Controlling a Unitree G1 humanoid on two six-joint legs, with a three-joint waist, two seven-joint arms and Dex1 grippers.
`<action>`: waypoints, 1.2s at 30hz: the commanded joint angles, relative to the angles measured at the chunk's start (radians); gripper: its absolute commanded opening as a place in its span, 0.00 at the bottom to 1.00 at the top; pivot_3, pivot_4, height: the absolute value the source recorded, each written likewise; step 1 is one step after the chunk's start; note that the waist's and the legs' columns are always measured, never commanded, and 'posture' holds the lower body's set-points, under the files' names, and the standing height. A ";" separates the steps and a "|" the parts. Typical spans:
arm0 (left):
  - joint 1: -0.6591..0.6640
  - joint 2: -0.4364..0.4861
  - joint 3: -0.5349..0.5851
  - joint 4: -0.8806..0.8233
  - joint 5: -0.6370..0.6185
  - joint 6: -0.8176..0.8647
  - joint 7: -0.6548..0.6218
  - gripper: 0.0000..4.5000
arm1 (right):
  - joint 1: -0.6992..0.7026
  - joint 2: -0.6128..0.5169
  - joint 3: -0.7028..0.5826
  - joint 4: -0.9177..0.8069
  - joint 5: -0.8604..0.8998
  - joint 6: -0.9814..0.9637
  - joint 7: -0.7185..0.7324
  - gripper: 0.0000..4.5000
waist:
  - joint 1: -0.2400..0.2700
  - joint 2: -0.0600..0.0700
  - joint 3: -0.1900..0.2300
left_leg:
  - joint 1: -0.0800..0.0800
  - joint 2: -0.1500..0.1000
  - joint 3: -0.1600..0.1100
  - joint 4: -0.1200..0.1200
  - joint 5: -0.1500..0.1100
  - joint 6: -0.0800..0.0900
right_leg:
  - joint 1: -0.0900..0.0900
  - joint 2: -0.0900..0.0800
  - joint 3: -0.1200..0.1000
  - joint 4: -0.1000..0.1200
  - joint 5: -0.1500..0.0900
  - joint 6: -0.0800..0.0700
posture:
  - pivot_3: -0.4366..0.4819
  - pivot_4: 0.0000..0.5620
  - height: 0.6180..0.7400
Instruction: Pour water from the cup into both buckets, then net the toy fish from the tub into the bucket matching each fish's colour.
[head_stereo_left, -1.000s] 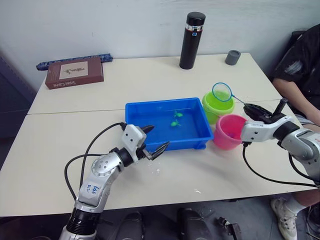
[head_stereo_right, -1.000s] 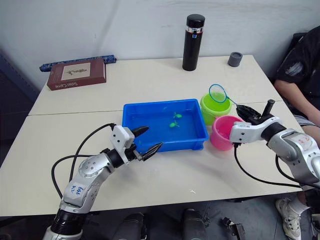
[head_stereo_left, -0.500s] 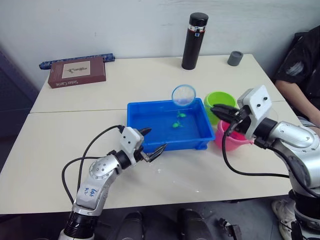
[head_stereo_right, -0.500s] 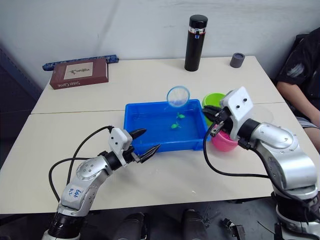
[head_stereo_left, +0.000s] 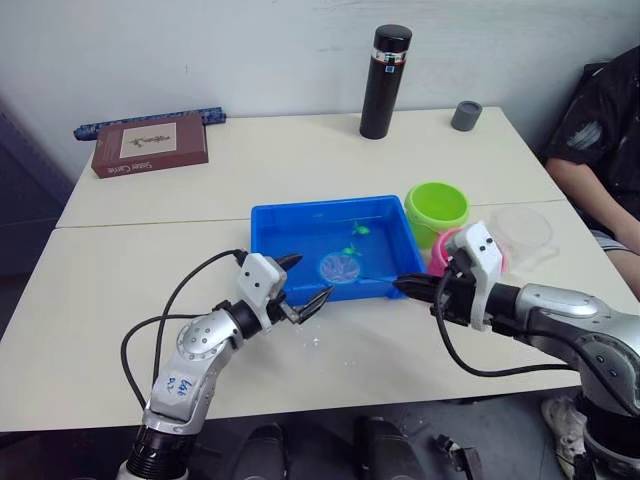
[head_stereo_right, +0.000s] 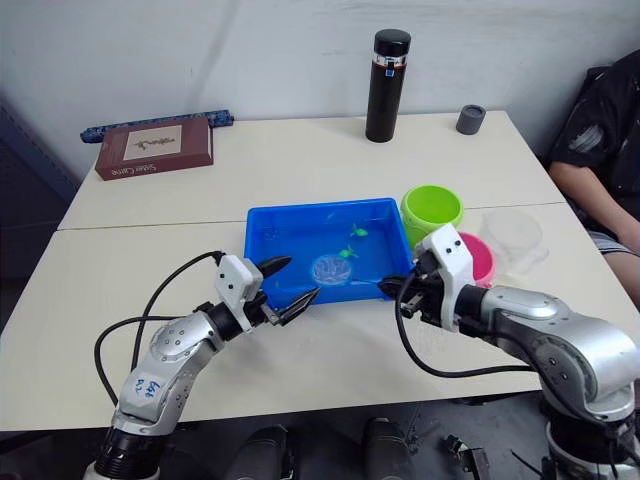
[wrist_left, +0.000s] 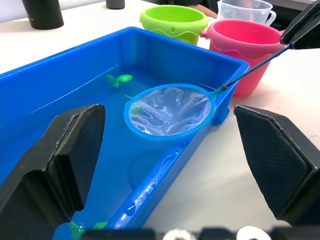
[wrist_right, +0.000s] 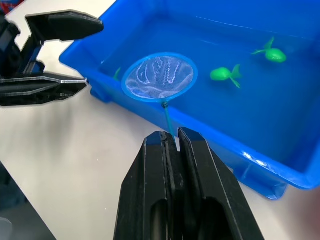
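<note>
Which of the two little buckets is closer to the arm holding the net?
The pink bucket: it sits right behind the right gripper, while the lime green bucket stands farther back, beside the tub's far corner.

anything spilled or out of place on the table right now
A few water droplets lie on the table just in front of the blue tub, near the left hand. Otherwise nothing stands out; both buckets are upright.

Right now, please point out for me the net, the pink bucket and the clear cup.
net (wrist_right: 159, 77), right wrist view, on the mesh inside the blue hoop.
pink bucket (wrist_left: 245, 45), left wrist view, on its outer wall.
clear cup (head_stereo_right: 512, 230), right eye view, on its open top.
</note>
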 joint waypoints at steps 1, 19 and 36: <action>0.004 -0.001 0.003 -0.047 -0.004 -0.001 0.008 0.99 | -0.036 0.015 0.010 0.025 0.012 0.017 -0.028 0.00 | 0.000 0.000 0.000 | 0.000 0.000 0.000 0.000 0.000 0.000 | 0.000 0.000 0.000 0.000 0.000 0.000 | 0.48 0.27 1.00; 0.037 0.002 0.011 -0.084 -0.001 0.011 0.041 0.99 | -0.111 0.083 0.102 0.159 -0.003 0.000 -0.044 0.00 | -0.001 0.000 0.000 | -0.001 0.000 0.000 0.000 0.000 0.000 | 0.000 0.000 0.000 0.000 0.000 0.000 | 0.48 0.27 1.00; 0.032 -0.003 0.002 -0.077 -0.001 0.003 0.047 0.99 | -0.080 -0.118 0.243 0.226 -0.402 -0.566 0.091 0.00 | 0.002 0.000 0.000 | -0.001 0.000 0.003 -0.001 0.000 0.000 | 0.000 0.000 -0.002 -0.002 0.000 0.000 | 0.48 0.27 1.00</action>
